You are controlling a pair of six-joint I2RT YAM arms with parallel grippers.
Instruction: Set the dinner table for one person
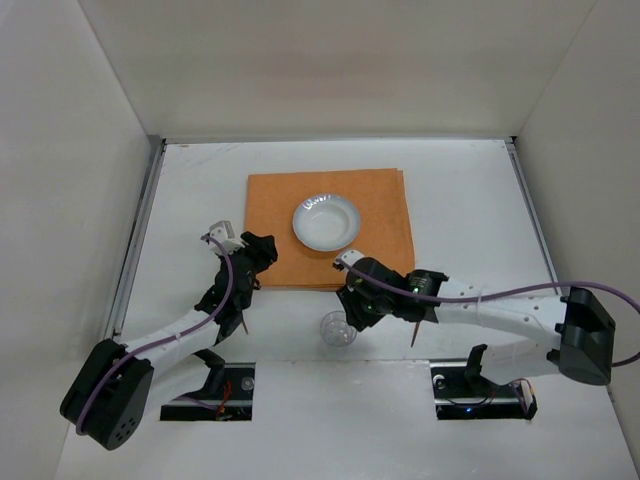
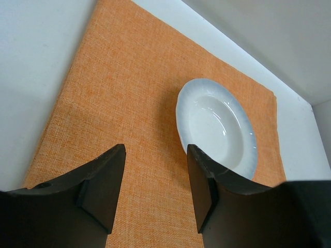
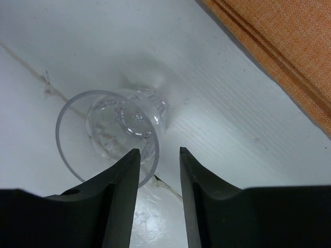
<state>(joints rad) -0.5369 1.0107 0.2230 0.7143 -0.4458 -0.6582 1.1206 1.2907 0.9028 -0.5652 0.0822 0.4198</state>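
White bowl (image 2: 214, 126) sits on orange mat (image 2: 114, 93); clear cup (image 3: 111, 129) stands on desk (image 3: 207, 77). Left pincer (image 2: 155, 147) and right pincer (image 3: 159, 152) are both released.

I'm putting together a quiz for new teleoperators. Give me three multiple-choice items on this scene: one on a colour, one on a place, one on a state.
1. What colour is the mat under the bowl?
A. Green
B. Orange
C. Grey

2. Where does the clear cup stand?
A. On the bare dinner table, just off the mat's near edge
B. On the mat
C. Inside the bowl

3. How is the left gripper?
A. Shut on the bowl
B. Shut on the cup
C. Open, holding nothing

Answers:
1. B: the cloth is orange in all three views.
2. A: the top view shows the cup on white tabletop, nearer the arms than the mat.
3. C: the left wrist view shows the fingers apart with only mat visible between them.
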